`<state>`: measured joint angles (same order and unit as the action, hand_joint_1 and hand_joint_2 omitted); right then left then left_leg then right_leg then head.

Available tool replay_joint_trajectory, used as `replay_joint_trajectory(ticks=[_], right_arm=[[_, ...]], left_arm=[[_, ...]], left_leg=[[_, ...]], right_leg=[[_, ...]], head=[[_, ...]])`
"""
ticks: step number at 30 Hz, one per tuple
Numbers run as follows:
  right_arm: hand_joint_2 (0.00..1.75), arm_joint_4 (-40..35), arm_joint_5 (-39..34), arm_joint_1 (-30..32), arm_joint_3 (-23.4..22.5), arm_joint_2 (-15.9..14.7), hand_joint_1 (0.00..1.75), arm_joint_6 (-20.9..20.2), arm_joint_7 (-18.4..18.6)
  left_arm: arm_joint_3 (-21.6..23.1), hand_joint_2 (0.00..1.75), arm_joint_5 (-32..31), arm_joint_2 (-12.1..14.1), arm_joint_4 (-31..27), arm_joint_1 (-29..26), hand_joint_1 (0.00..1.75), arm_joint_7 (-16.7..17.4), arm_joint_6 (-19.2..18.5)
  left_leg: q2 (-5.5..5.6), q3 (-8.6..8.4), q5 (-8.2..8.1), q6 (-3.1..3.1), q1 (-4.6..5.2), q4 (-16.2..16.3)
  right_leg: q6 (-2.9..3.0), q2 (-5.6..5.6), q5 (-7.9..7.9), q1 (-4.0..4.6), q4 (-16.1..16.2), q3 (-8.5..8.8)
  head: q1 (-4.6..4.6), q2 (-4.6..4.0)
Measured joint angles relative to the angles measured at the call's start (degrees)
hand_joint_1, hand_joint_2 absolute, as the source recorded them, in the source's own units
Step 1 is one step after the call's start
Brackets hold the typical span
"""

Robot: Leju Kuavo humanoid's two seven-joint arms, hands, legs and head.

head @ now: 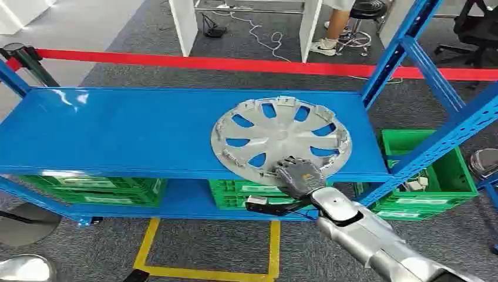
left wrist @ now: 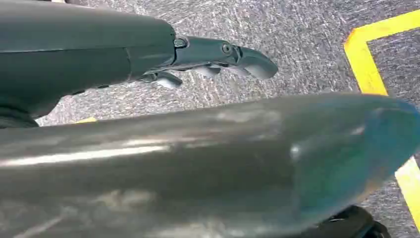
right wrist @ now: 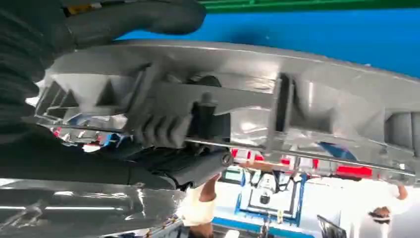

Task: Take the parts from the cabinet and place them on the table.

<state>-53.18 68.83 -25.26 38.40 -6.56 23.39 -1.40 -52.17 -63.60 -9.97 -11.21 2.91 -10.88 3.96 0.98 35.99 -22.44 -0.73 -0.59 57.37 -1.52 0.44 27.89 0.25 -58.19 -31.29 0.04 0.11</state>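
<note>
A silver hubcap [head: 281, 140] lies flat on the blue shelf [head: 129, 129] of the cabinet, toward its right end. My right hand [head: 298, 175] grips the hubcap's near rim from the front edge of the shelf. In the right wrist view the thumb [right wrist: 138, 17] lies on one face of the hubcap rim [right wrist: 237, 94] and the dark fingers [right wrist: 190, 166] press the ribbed other side. My left hand [left wrist: 218, 57] hangs beside my body over the grey carpet, its fingers stretched out and holding nothing.
Green crates [head: 88, 189] stand on the lower shelf, and another green crate [head: 437, 176] sits to the right behind a slanted blue post [head: 446, 138]. A red barrier tape [head: 235, 63] runs behind the cabinet. Yellow floor tape [head: 147, 244] marks the carpet. A person's legs [head: 335, 29] stand far back.
</note>
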Motion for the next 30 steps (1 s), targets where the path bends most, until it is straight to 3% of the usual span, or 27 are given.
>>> replay_joint_trajectory(ticks=[14,15,20,24,30], right_arm=[[1.75,-21.2,2.9,5.6,-2.4,-0.9,1.75,9.7,0.0],[1.75,-22.8,3.3,5.7,-2.7,-1.0,1.75,10.4,0.0],[1.75,-29.2,6.0,7.4,-4.0,-1.3,1.75,14.7,-0.5],[1.75,-32.2,7.8,7.8,-4.7,-1.3,1.75,15.7,-0.6],[1.75,-39.0,12.4,11.1,-8.0,-0.7,1.75,15.7,-6.4]], left_arm=[[0.2,0.0,-4.7,-0.1,0.0,-0.1,0.0,-1.1,8.3],[0.4,1.75,-5.4,-0.2,0.0,-0.1,0.0,-1.1,9.0],[1.6,1.75,-7.4,-0.3,0.0,-0.1,0.0,-1.2,11.4],[2.1,1.75,-8.0,-0.4,0.0,-0.1,0.0,-1.2,12.0],[3.5,1.75,-10.1,-0.4,0.0,-0.2,0.0,-1.7,14.6]], left_leg=[[-0.03,0.01,-0.04,-0.05,-0.01,0.0],[-0.03,0.01,-0.04,-0.05,-0.01,0.0],[-0.03,0.03,-0.04,-0.05,-0.01,0.0],[-0.03,0.02,-0.04,-0.05,-0.01,0.0],[-0.02,0.04,-0.07,-0.09,-0.01,0.0]], right_leg=[[0.09,0.05,0.06,0.0,0.0,-0.11],[0.09,0.05,0.06,0.0,0.0,-0.11],[0.08,0.05,0.06,0.0,0.0,-0.09],[0.09,0.05,0.06,0.0,0.0,-0.11],[0.11,0.06,0.08,0.01,0.0,-0.1]], head=[[-0.04,0.0],[0.0,0.0],[0.0,0.0],[-0.04,0.0],[-0.02,0.0]])
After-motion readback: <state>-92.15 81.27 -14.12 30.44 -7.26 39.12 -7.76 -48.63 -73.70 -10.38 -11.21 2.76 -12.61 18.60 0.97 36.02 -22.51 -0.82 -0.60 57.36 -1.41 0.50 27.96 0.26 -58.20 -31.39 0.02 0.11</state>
